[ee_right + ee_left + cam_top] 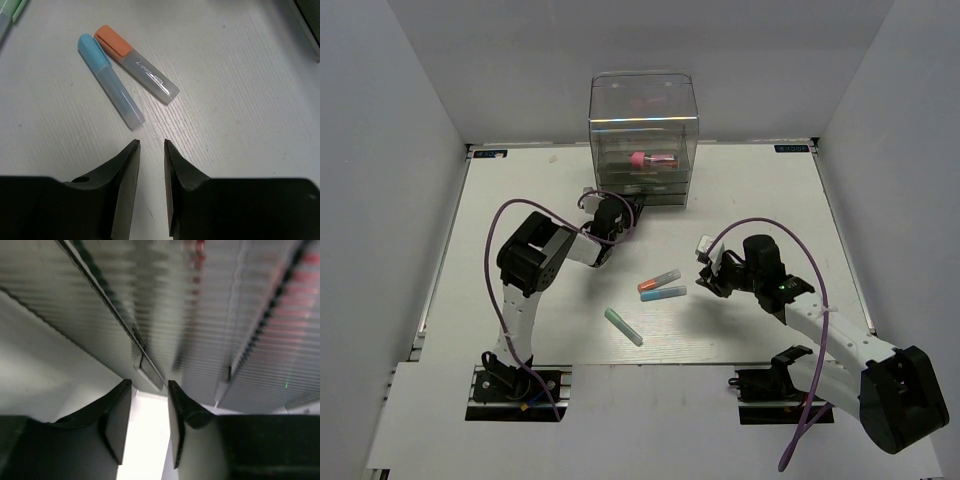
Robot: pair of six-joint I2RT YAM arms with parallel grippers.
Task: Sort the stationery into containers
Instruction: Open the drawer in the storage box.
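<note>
Three markers lie loose near the middle of a white table (770,200). An orange-capped marker (659,280) and a light blue marker (663,294) lie side by side, nearly parallel and almost touching at the capped ends. A teal-green marker (623,326) lies apart from them, toward 7 o'clock.

At the table's 12 o'clock edge stands a tall clear smoky-grey organiser (643,140). A pink-red marker (652,159) lies inside it. Which compartment holds it cannot be told.

The right gripper (708,268) sits at 3 o'clock from the marker pair, close to them but not touching. In the right wrist view its fingers (127,165) are a narrow gap apart and hold nothing. The clear ends of the blue marker (110,80) and orange-capped marker (136,62) lie just beyond the tips.

The left gripper (623,213) is at the organiser's base, at about 7 o'clock from it. In the left wrist view its fingers (120,415) are narrowly parted, with bare table between them. The organiser's ribbed front (200,315) fills the view just beyond the tips.
</note>
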